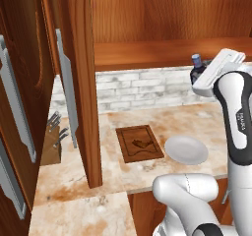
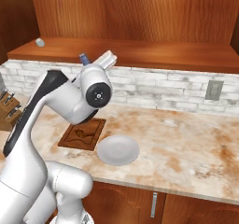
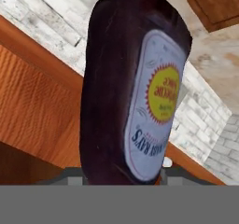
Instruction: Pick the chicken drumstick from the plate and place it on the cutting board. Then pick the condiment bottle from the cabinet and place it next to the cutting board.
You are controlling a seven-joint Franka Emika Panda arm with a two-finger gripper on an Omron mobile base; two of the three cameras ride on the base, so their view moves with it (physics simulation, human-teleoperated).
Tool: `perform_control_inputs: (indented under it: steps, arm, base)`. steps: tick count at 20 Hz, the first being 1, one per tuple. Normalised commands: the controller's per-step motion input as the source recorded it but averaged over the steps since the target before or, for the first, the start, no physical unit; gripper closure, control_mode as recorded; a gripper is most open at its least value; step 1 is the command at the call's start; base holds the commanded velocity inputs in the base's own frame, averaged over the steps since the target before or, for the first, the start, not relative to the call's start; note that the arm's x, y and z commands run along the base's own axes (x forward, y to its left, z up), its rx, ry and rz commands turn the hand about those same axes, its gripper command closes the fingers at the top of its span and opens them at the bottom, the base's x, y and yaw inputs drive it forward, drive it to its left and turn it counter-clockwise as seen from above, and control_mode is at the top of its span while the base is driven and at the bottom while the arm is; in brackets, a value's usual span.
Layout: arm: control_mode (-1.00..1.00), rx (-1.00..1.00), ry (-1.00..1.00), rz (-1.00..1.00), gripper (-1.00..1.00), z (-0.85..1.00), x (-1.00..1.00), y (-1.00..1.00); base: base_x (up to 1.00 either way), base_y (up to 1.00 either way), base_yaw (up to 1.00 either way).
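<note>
My gripper (image 1: 201,76) is shut on the condiment bottle (image 1: 197,69), a dark bottle with a blue cap (image 2: 84,59). It holds the bottle in the air at the front edge of the cabinet's shelf (image 1: 162,53). The bottle's dark body and pale label (image 3: 154,101) loom close in the hand view, tilted. The chicken drumstick (image 1: 141,144) lies on the cutting board (image 1: 129,154) on the counter. Just right of the board sits the white plate (image 1: 186,149), with nothing on it. The board (image 2: 74,141), drumstick (image 2: 84,133) and plate (image 2: 117,150) also appear in the right base view.
An open cabinet door (image 1: 83,82) with a long grey bar handle stands left of the board. A knife block (image 1: 53,144) sits behind it on the counter. A small grey object (image 2: 40,42) rests on the shelf's left end. A wall outlet (image 2: 214,90) is in the brick backsplash.
</note>
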Motion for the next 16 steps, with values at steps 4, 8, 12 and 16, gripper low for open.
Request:
perform_control_inputs:
  steps: [4,8,12,16]
  arm:
    - [-1.0,0.02,0.07,0.02,1.0,-0.16,-0.21,0.12]
    - [-1.0,0.04,0.06,0.02,1.0,-0.2,-0.19,0.11]
    - [-1.0,0.05,0.05,0.03,1.0,-0.23,-0.14,0.1]
    - [-1.0,0.05,0.03,0.03,1.0,-0.3,-0.01,0.03]
  base:
    - [0.0,0.0,0.0]
    - [0.0,0.0,0.0]
    - [0.0,0.0,0.0]
    - [0.0,0.0,0.0]
